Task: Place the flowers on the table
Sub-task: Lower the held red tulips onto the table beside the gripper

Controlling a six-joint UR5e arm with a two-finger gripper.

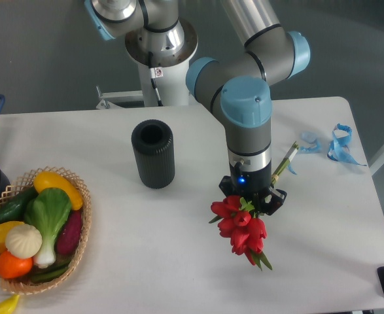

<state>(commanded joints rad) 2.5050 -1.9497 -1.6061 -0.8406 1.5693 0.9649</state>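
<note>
Camera view, fixed and looking down on the white table [146, 248], shows the gripper [252, 198] hanging over the right half of the tabletop with the flowers [241, 230] right below it. The red tulip heads and green leaves spread out under the wrist toward the front edge, while a thin green stem end sticks out behind the arm toward the blue ribbon curls [332, 145]. The jaws appear closed around the bunch near the base of the blooms, though the fingers themselves are largely hidden by the wrist and leaves. Whether the tulips already touch the table or hang just above it cannot be told from this angle.

By my judgement the bunch is very light and soft; the heads flop and the thin stems bend, so the tied stems just behind the blooms are the sound place to hold, with little squeeze.

Well apart stand 1 black ribbed cylinder [153, 154] and a woven basket of vegetables [34, 229]. No brand, label or writing is readable anywhere.
</note>
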